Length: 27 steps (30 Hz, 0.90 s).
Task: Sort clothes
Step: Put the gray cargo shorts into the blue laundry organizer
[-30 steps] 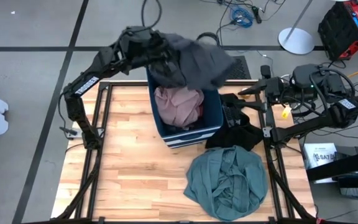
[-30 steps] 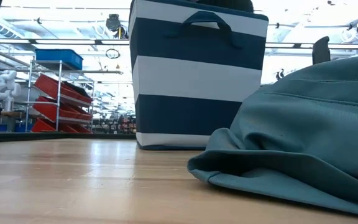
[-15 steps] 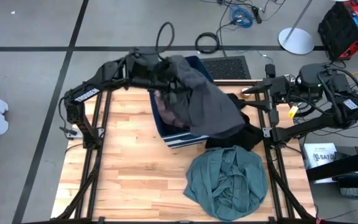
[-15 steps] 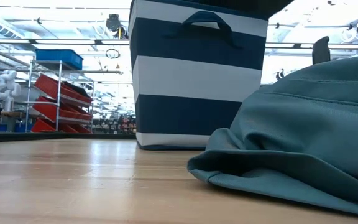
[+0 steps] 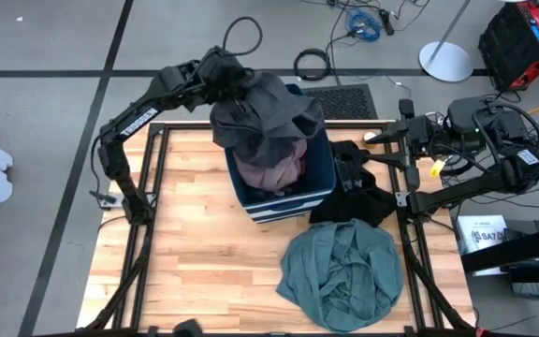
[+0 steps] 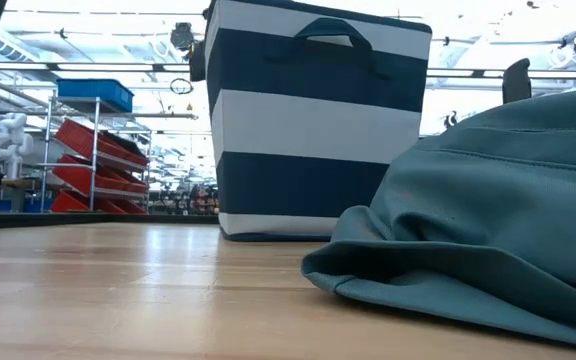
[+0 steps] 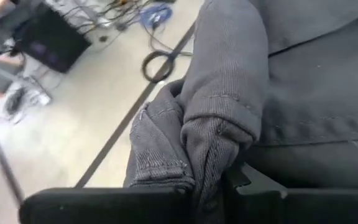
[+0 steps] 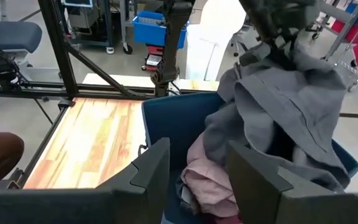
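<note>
My left gripper is above the far left corner of the navy-and-white striped bin, shut on a dark grey garment that hangs down into the bin. The right wrist view also shows this garment. A dusty-pink garment lies in the bin. A black garment lies on the table against the bin's right side. A grey-green garment lies bunched near the table's near right corner. My right gripper is open and empty at the table's far right edge. My left gripper pinches a bunched fold of the dark grey garment with a stitched hem between its two fingers, several layers thick. The garment hangs below the gripper, and its lower part reaches into the bin over the pink garment.
In the low view the bin stands upright on the wooden table, with the grey-green garment close in front at the right. The table's left half is bare wood. A dark frame runs along the table's sides.
My left gripper swung toward the table's near right with the dark grey garment, which spread out over the bin's right side. It then swung back toward the far left, and the garment now hangs bunched over the bin.
</note>
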### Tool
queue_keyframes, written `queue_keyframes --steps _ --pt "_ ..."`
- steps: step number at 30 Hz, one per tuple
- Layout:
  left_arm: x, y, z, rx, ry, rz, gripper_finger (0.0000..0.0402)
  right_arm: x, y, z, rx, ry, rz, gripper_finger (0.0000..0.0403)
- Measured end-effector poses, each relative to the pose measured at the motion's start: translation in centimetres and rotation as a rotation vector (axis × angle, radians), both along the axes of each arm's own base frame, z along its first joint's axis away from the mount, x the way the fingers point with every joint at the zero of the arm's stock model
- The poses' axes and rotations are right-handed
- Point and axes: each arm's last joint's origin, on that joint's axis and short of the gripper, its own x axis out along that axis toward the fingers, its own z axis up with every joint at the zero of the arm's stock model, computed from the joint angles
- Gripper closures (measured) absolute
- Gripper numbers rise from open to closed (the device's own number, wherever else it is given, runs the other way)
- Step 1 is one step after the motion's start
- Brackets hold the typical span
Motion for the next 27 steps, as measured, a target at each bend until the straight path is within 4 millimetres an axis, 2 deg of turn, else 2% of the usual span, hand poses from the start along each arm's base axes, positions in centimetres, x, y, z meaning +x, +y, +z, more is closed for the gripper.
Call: queue_keyframes --steps 5,12,19,27 --pt "1.8 1.6 -3.2 0.002 0.002 -0.098 0.0372 0.1 0.0 -0.1 0.011 0.008 -0.004 0.0259" --pt "4.7 1.7 -8.8 -0.010 -0.017 -0.273 0.0372 0.4 0.0 -0.2 0.019 0.022 -0.007 0.0259" --pt "5.7 0.3 -13.2 -0.090 0.026 -0.445 0.0372 0.9 0.0 -1.1 0.017 0.057 -0.007 0.0259" --pt "6.0 0.1 -17.5 -0.142 0.098 -0.475 0.0372 2.8 0.0 -3.6 0.014 0.116 -0.007 0.0259"
